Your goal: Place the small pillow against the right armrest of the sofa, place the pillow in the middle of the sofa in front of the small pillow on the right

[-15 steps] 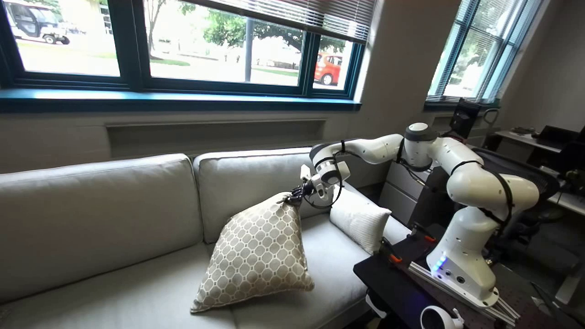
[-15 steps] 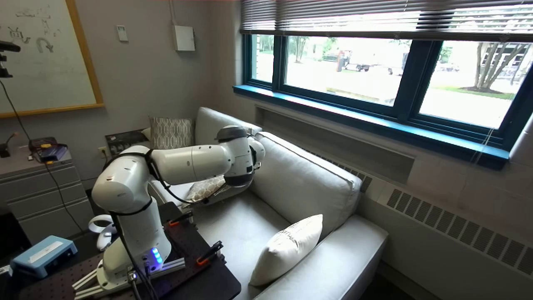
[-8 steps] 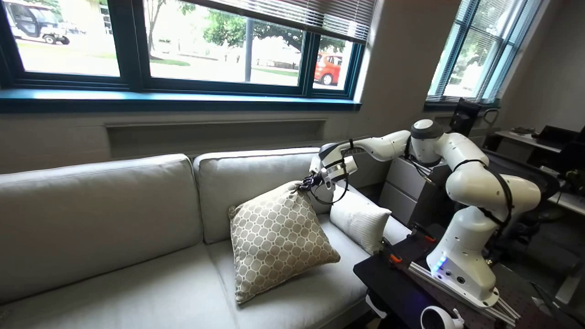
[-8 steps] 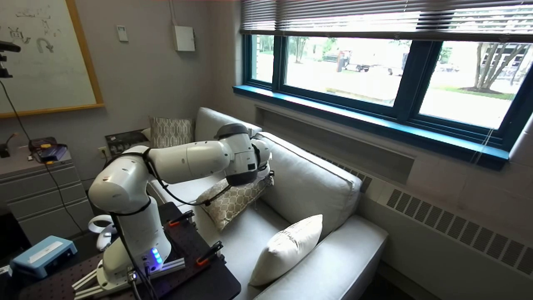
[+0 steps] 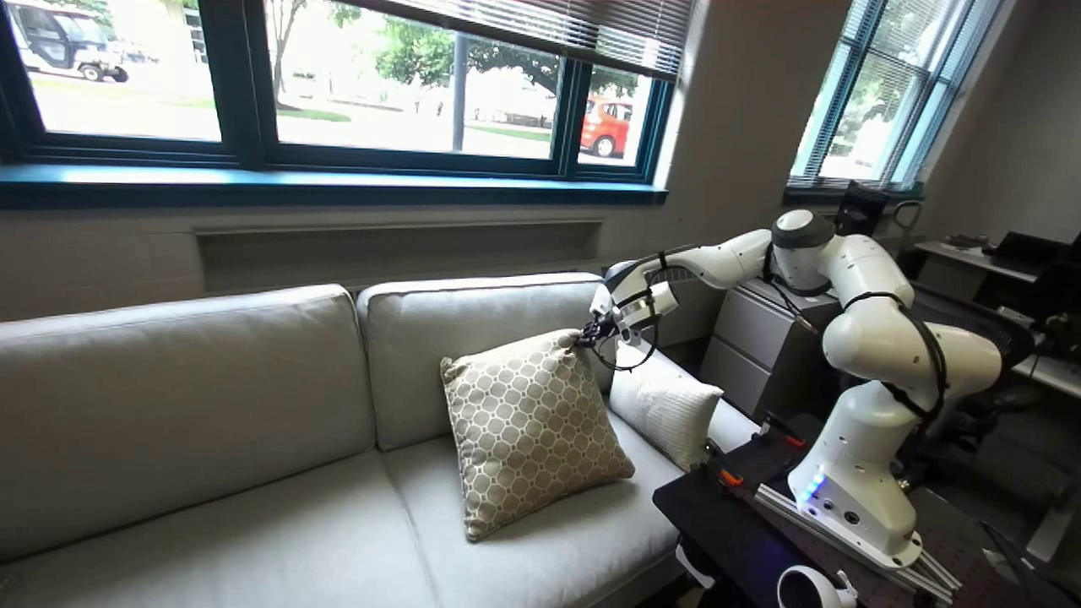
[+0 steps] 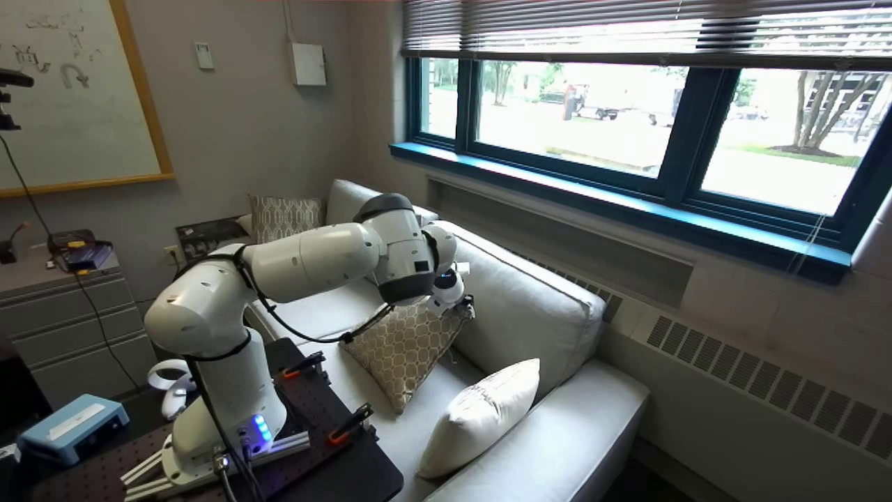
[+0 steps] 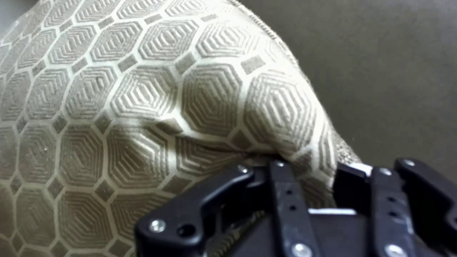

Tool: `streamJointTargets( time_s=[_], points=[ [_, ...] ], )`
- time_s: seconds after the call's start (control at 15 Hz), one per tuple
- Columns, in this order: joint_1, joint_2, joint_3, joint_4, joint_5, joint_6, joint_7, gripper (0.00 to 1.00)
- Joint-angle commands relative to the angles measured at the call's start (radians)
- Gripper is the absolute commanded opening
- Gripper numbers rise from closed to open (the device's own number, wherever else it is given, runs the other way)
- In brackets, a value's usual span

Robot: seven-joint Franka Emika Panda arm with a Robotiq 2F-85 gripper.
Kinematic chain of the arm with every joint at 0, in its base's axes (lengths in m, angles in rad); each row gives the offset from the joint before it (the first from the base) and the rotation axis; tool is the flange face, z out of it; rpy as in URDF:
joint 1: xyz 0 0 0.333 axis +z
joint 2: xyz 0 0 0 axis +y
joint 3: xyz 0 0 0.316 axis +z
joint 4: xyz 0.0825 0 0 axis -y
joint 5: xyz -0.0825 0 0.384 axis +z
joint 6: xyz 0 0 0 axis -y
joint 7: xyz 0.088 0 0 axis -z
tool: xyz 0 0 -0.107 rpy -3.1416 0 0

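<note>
The large beige lattice-patterned pillow (image 5: 536, 435) stands tilted on the right half of the sofa (image 5: 245, 532), one upper corner pinched in my gripper (image 5: 585, 336). In the wrist view its fabric (image 7: 82, 96) fills the left side and bunches up between the jaws; the fingertips are partly hidden. My gripper is shut on that corner. The small off-white pillow (image 6: 482, 418) leans against the right armrest (image 6: 564, 436), and the patterned pillow's face (image 6: 401, 348) stands apart from it in that view. In an exterior view, the small pillow (image 5: 663, 401) shows just right of the patterned one.
The sofa's back cushion (image 5: 473, 338) rises behind the gripper. A black table (image 6: 362, 464) with clamps (image 6: 350, 423) carries the arm's base beside the seat. Another patterned cushion (image 6: 287, 222) sits at the sofa's far end. A filing cabinet (image 5: 747, 338) stands beyond the armrest.
My gripper has moved right, toward the small pillow, carrying the patterned pillow by its corner. That pillow has swung more upright. The small pillow has stayed in place.
</note>
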Motion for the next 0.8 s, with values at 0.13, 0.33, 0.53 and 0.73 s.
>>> streamJointTargets(
  time_s=[0.13,0.33,0.53,0.73],
  points=[
    [-0.015,-0.280,-0.038,-0.289,0.264,0.004,0.137,0.01],
    [0.019,-0.428,-0.054,-0.365,0.379,0.005,0.210,0.01],
    [0.061,-0.574,-0.062,-0.443,0.485,0.004,0.293,0.01],
    [0.072,-0.716,-0.030,-0.549,0.574,0.004,0.420,0.01]
  ],
)
